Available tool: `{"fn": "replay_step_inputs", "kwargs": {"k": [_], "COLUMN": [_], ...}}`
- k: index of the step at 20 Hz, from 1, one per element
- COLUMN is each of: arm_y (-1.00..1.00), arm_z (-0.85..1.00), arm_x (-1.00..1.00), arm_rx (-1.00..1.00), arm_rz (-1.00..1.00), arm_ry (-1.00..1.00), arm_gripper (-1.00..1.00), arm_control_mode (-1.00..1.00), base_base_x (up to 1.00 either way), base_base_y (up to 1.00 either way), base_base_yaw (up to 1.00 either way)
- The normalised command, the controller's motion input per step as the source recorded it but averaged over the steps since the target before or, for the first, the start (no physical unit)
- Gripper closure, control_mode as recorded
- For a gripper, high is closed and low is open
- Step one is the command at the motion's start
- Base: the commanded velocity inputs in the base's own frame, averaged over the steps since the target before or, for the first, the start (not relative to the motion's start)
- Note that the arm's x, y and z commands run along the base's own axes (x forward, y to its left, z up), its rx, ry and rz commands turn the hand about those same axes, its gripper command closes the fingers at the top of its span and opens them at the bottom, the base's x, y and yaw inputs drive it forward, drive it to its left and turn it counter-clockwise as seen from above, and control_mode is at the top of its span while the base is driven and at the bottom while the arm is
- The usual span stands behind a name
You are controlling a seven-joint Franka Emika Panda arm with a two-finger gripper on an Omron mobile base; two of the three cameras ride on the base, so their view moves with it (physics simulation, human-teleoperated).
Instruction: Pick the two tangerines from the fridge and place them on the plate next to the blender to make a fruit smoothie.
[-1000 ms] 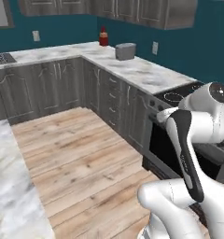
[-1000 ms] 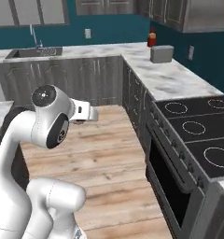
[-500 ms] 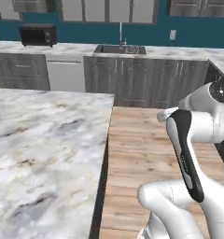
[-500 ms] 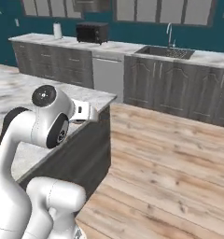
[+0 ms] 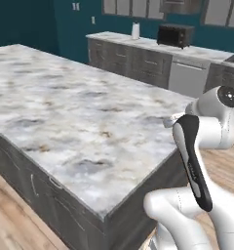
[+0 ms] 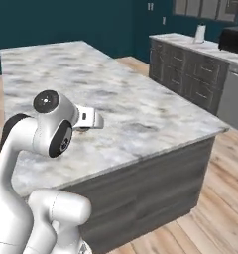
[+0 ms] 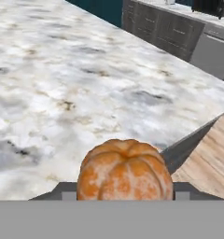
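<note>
Gripping tangerine (image 7: 125,170), tool (image 7: 125,189) seemingly closed

tangerine (image 7: 125,170) above island counter (image 7: 62,79)

The left base view looks forward and down from behind the arm (image 5: 197,161), across the marble bench (image 5: 75,112) toward a far counter with a black microwave (image 5: 175,35). The right base view looks from the arm's other side and takes in the same bench (image 6: 121,94) and microwave (image 6: 233,39). The hand view sits close above the bench (image 7: 62,79), looking along its top toward grey cabinets (image 7: 165,30).
</note>
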Motion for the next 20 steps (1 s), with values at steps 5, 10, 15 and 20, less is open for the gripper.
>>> {"fn": "replay_step_inputs", "kwargs": {"k": [5,10,15,20], "arm_y": [0.0,0.0,0.0,0.0], "arm_z": [0.0,0.0,0.0,0.0], "arm_x": [0.0,0.0,0.0,0.0], "arm_rx": [0.0,0.0,0.0,0.0], "arm_rz": [0.0,0.0,0.0,0.0], "arm_ry": [0.0,0.0,0.0,0.0], "arm_gripper": [1.0,1.0,1.0,1.0], "arm_control_mode": [1.0,1.0,1.0,1.0], "base_base_x": [0.0,0.0,-0.02,-0.12], "base_base_y": [0.0,0.0,0.0,0.38], "base_base_yaw": [1.0,0.93,0.39,0.05]}}
